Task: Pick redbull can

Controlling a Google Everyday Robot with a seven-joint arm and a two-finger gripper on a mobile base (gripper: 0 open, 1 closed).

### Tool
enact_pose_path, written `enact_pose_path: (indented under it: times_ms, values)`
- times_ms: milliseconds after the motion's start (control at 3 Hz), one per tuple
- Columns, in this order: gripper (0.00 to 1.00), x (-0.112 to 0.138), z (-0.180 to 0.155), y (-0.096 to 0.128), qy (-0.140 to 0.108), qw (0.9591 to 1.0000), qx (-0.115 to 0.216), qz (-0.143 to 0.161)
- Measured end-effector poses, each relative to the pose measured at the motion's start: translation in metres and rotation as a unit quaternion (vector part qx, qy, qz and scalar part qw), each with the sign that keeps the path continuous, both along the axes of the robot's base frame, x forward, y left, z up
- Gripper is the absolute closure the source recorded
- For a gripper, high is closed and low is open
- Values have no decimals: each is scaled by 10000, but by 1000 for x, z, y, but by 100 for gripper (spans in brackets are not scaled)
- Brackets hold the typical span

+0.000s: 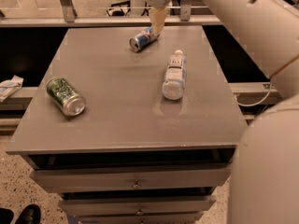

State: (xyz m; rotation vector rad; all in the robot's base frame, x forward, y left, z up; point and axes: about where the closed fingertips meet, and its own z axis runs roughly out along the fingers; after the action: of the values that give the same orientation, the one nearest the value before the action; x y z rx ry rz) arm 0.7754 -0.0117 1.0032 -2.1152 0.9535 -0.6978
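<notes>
Now, redbull can's place: the redbull can [142, 38] lies on its side near the far edge of the surface [117, 115], a little right of the middle, its silver end turned toward the camera and to the left.
End effector: the cream-coloured end effector [158, 20] hangs down from the top of the view, right over the far, right-hand end of the redbull can; its tip meets the can's outline there.
End effector state: cannot tell whether it is spread or pressed together; it shows as one pale shape.
Contact: cannot tell whether it touches the can or hangs just above it.
Arm: the thick pale arm [243, 27] runs from the upper middle down the right side of the view.
Bottle: a clear bottle [174, 75] with a white label lies on its side to the right and nearer the camera, apart from the redbull can.
Green can: a fatter green can [66, 95] lies on its side near the left edge, well apart from both.
In the way: the stretch between the redbull can and the bottle is bare surface.
Below: drawers [135, 183] sit under the surface; a dark shoe [28, 213] shows at the lower left.
</notes>
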Motion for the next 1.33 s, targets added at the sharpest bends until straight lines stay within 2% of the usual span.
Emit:
enact_pose_path:
  times_ms: [333, 667, 1000, 1333]
  values:
    - [0, 24, -11, 8, 145, 9993, -270, -221]
    - [0, 45, -32, 6, 314, 9968, -565, -477]
    - [0, 60, -58, 1, 517, 9921, -918, -674]
    - [0, 71, -84, -6, 740, 9845, -1376, -802]
